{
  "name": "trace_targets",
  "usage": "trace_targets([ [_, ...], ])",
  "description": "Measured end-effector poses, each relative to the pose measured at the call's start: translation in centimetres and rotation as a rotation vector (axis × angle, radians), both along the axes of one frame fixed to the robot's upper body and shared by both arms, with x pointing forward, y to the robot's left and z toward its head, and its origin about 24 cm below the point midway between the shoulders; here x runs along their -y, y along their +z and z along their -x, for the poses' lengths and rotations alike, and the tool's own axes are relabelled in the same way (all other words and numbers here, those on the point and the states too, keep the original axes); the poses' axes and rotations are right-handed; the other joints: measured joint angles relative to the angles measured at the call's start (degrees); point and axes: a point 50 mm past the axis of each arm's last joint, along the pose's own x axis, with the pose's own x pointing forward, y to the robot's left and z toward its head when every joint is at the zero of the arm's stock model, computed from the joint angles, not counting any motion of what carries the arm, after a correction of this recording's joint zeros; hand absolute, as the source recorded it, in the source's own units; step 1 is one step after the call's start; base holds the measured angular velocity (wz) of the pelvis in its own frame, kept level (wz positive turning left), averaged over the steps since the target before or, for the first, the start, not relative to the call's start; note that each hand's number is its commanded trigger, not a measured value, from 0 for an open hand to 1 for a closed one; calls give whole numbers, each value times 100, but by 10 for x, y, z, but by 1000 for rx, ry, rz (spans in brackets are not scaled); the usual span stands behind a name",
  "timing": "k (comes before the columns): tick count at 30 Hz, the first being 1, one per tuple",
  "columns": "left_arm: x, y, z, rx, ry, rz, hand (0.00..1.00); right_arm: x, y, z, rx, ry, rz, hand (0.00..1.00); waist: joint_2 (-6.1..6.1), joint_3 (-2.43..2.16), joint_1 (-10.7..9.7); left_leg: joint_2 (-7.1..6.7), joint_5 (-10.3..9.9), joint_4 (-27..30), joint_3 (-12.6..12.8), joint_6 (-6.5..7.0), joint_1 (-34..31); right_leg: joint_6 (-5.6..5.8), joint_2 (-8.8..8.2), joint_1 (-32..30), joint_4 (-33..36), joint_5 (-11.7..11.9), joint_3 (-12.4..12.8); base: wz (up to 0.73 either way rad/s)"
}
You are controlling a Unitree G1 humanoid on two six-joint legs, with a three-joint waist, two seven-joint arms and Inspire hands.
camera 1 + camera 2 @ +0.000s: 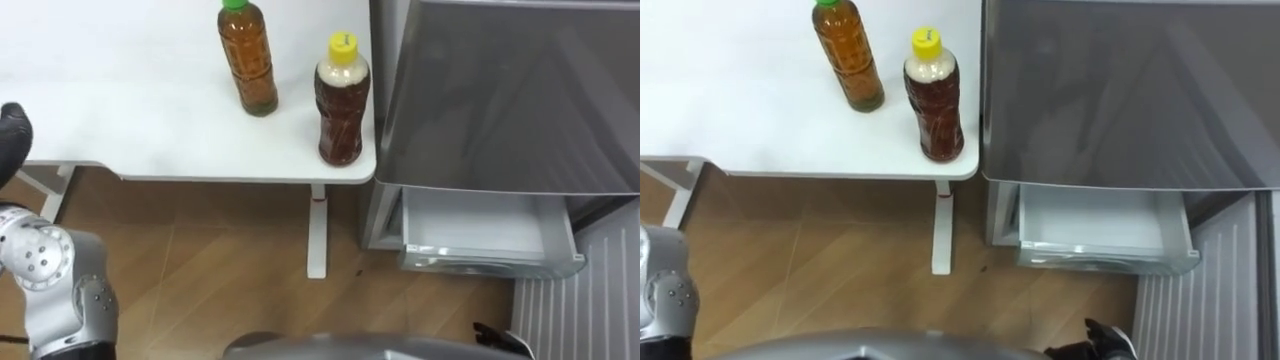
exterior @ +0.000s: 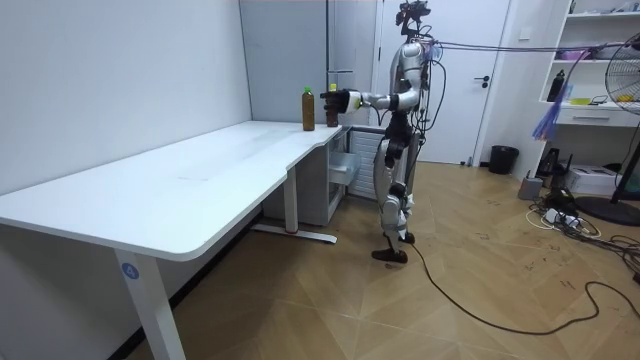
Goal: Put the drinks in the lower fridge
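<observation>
White table (image 1: 120, 90) fills the far left of the eye views, with a grey fridge (image 1: 510, 90) just beside its right edge and the fridge's lower drawer (image 1: 480, 225) pulled open and bare inside. Both drinks stand upright on the table, apart from each other: the green-capped bottle (image 1: 248, 60) further in, and the yellow-capped bottle (image 1: 342, 105) close to the table's near right corner. The left hand (image 1: 12, 135) hovers at the far left, well apart from both bottles and holding neither; the view's edge cuts it off, but it is open. A dark shape low at the near right is probably the right hand (image 1: 1102, 345), and it is open too. The job looks barely begun, with the first pickup still to come. To do it well, I would take the yellow-capped bottle first, since it is nearest the drawer. The hand should close round the bottle's middle rather than its cap. Approaching from the left risks nudging it off the corner or into its neighbour. Carry it upright, then lower it into the drawer.
</observation>
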Motion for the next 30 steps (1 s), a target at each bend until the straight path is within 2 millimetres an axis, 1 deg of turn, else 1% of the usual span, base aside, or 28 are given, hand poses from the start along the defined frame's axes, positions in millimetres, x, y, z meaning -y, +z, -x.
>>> trace_targets([
  [2, 3, 5, -3, 5, -40, -44, 0, 2, 1, 0, -2, 0, -11, 0, 19, 2, -38, -1, 0, 7, -8, 0, -6, 0, -1, 1, 1, 0, -1, 2],
  [5, 8, 13, -9, 0, -103, -131, 0, 4, 1, -1, -4, -26, -29, 0, 44, 9, -149, -4, 0, 13, -54, 0, -23, -1, 5, 2, -6, 0, -1, 7],
  [8, 19, 31, -17, 81, -204, -174, 0, 4, 0, 1, -4, -41, -37, 0, 26, 12, -191, -8, 1, 12, -70, 0, 3, -1, 3, 37, -6, 0, -30, 3],
  [11, 29, 45, -25, 147, -305, -214, 0, 4, 0, 2, -5, -44, -39, 0, 8, 33, -214, -8, 1, 9, -61, 1, 47, -1, 3, 67, -1, 0, 15, -2],
  [12, 32, 49, -27, 160, -336, -228, 0, 4, 0, 0, -1, -50, -41, 0, 12, 41, -271, -8, 1, 9, -59, 1, 59, -1, 3, 76, -2, 0, 22, 0],
  [15, 40, 52, -30, 179, -412, -246, 0, 4, 0, -1, -1, -70, -43, 0, 26, 54, -313, -7, 1, 13, -44, 1, 56, -1, 5, 72, -3, 0, 63, 0],
  [20, 60, 53, -39, 144, -575, -295, 0, 5, 0, -1, -10, -70, -40, 0, 31, 51, -350, -8, 2, 11, -27, 2, 22, 0, 4, 27, 4, 0, 90, 0],
  [22, 66, 53, -41, 139, -622, -300, 0, 6, -1, 1, -21, -71, -40, 0, 27, 52, -404, -8, 2, 5, -22, 2, 20, 0, 4, 24, 4, 0, 92, 0],
  [25, 77, 53, -45, 134, -716, -308, 0, 5, -1, -2, -22, -71, -42, 0, 26, 49, -471, -5, 2, 2, -5, 2, -14, 0, 6, -17, 2, 0, 105, 0],
  [30, 96, 69, -58, 191, -913, -379, 0, 5, -1, -4, -23, -63, -64, 0, -2, 43, -490, 6, 2, -37, 43, 2, 16, -1, 3, -17, 6, 1, 106, -2],
])
